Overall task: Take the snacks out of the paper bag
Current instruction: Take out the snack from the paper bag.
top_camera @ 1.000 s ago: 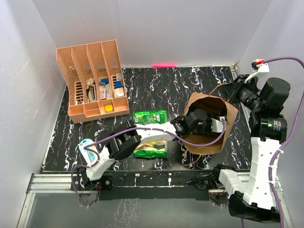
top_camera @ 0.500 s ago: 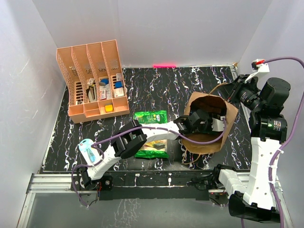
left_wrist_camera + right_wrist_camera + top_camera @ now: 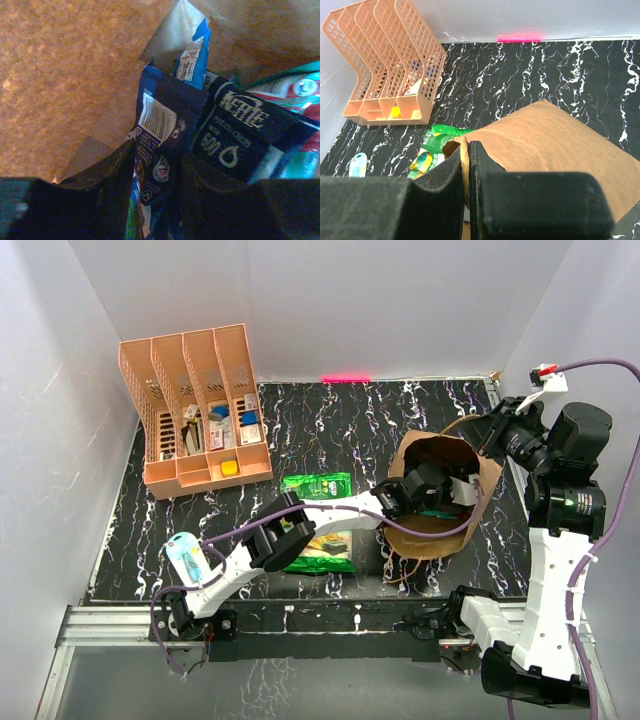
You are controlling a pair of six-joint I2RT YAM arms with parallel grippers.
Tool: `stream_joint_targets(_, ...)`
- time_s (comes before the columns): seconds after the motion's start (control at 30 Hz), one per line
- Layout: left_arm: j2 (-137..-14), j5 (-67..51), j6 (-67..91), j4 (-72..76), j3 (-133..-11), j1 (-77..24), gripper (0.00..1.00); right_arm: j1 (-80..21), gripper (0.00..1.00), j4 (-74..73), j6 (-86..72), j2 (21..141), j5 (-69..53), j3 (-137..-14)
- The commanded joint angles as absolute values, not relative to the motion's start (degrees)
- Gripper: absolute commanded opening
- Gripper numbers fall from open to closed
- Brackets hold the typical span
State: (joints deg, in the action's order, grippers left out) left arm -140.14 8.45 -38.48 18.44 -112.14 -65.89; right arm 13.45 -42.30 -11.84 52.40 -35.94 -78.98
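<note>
**Left Arm Reached Deeper Into the Bag**

The left gripper point(image 3: 436, 490) had gone farther into the paper bag point(image 3: 425, 546) than it was a second before. Back then it was already inside the bag. Now it was down among the snacks.

In the left wrist view, its two fingers point(image 3: 100, 200) stood apart, one on each side of a dark blue packet point(image 3: 160, 125). As far as I could see, they were not squeezing it yet. Next to it lay another dark packet point(image 3: 240, 135) with white letters. A bright blue and white packet point(image 3: 197, 55) stuck up behind them. A red and teal packet point(image 3: 295, 90) showed at the right. So at least four snacks were still inside the bag.

The right gripper point(image 3: 492, 435) had not moved. It was pinched shut on the handle of the bag and held the mouth open.

One green packet point(image 3: 316, 486) lay on the black table point(image 3: 350, 420), to the left of the bag. It lay partly under the left arm. It was in the same spot as before, so it was already out.

I think the job was only partly done. The next grab looked close. The fingers would need to close on the dark blue packet and pull it back out through the bag's mouth. The shiny foil could slip, or the packet could catch on the paper wall.
</note>
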Motion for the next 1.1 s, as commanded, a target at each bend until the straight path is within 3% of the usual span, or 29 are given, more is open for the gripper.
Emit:
stream_joint_targets(0.0, -142.4, 10.7, -40.1, 18.4, -117.3, -63.8, 0.30, 13.1, 0.08, -38.6, -11.4, 52.3, -36.6, -82.4)
stream_joint_targets(0.3, -136.9, 9.7, -41.0, 16.1, -115.0, -64.3, 0.00, 12.9, 0.08, -38.2, -11.0, 52.1, -35.5, -81.7)
stream_joint_targets(0.6, -123.0, 10.7, -42.1, 22.9, -97.9, -67.1, 0.00, 12.9, 0.08, -38.2, -10.5, 51.2, -33.9, -81.0)
stream_joint_targets(1.07, -109.1, 10.6, -39.4, 18.4, -88.6, -71.8, 0.00, 12.9, 0.08, -37.8, -10.7, 50.5, -33.6, -80.1)
